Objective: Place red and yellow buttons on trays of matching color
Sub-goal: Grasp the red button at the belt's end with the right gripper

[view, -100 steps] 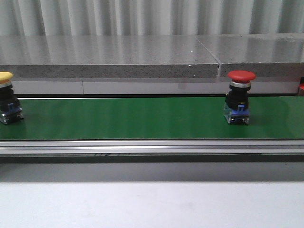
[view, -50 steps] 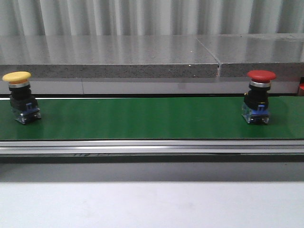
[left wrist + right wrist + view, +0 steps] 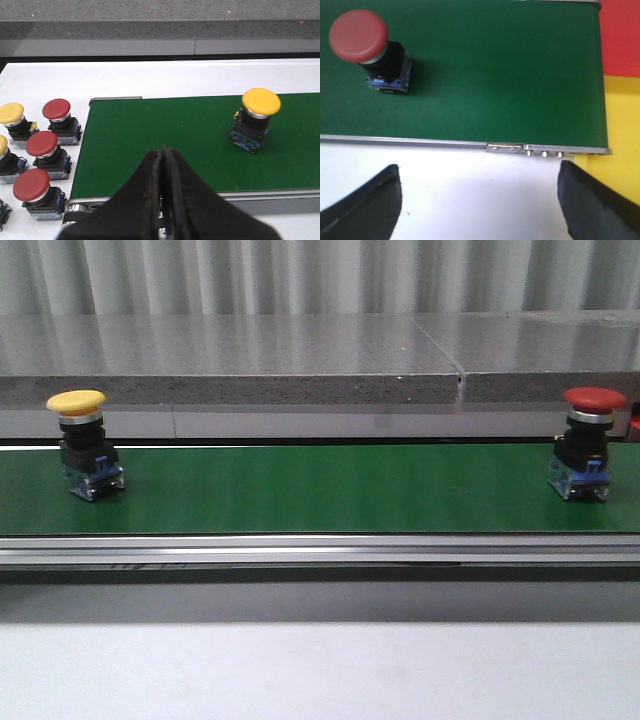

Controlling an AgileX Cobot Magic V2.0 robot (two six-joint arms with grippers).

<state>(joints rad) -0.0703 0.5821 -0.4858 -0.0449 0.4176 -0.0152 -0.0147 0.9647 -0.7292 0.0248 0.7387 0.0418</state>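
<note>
Yellow tray (image 3: pixel 625 130) and red tray (image 3: pixel 620 35), both cut off.

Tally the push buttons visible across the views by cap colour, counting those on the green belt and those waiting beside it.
Red buttons: 4, one on the belt and three beside it.
Yellow buttons: 3, one on the belt and two beside it.
Total: 7.

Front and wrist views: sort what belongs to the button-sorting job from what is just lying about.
Job:
yellow button on the green belt
red button on the belt
red tray
yellow tray
left end effector, shut
right end effector, open

Lying about:
spare buttons beside the belt
grey ledge
</note>
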